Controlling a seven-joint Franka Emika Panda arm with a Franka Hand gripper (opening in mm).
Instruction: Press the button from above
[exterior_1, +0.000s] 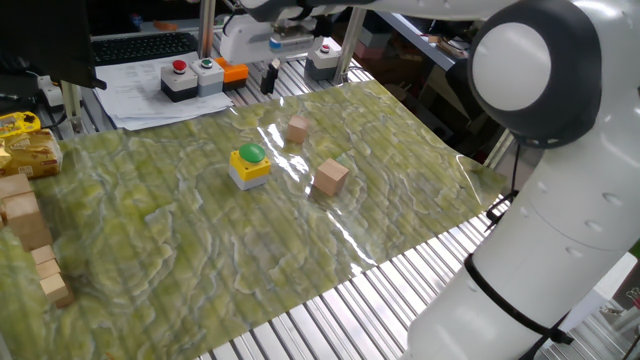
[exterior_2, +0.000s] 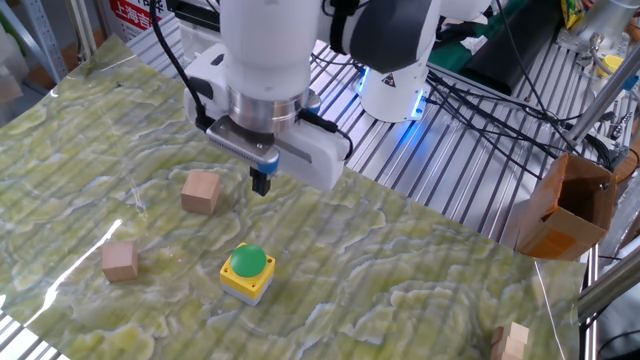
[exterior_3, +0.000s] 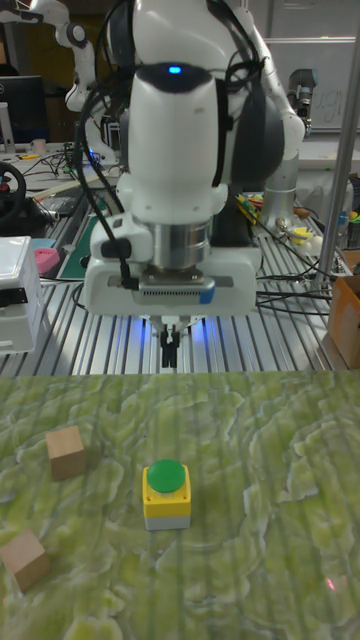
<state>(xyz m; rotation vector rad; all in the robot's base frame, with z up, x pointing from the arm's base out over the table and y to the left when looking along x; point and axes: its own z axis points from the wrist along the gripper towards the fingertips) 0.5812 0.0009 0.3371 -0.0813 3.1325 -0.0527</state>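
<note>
- Tall fixed view is showing the gripper (exterior_3: 171, 350) hanging above the table, beyond the far side of the button (exterior_3: 167, 494), clear of it and not touching it.
- Fingers (exterior_3: 171, 345) are pointing straight down and appearing pressed together at the tips, with no gap visible and nothing held between them.
- Button is sitting upright on the green patterned mat (exterior_2: 420, 270), its green dome cap (exterior_2: 247, 261) facing up on a yellow box with a grey base.
- Other fixed view is placing the gripper (exterior_2: 261, 183) up and behind the button (exterior_2: 247, 272), between it and the robot base.
- Two wooden cubes are lying on the mat near the button: one (exterior_2: 200, 191) beside the gripper, the other (exterior_2: 120, 259) to the side of the button, both apart from it.
- One fixed view is showing the button (exterior_1: 249, 165) near the middle of the mat, with the gripper (exterior_1: 269, 78) over the mat's far edge.
- Red button on a black box (exterior_1: 179, 80) and a small green button on a grey box (exterior_1: 209, 75) are standing off the mat, on papers.
</note>
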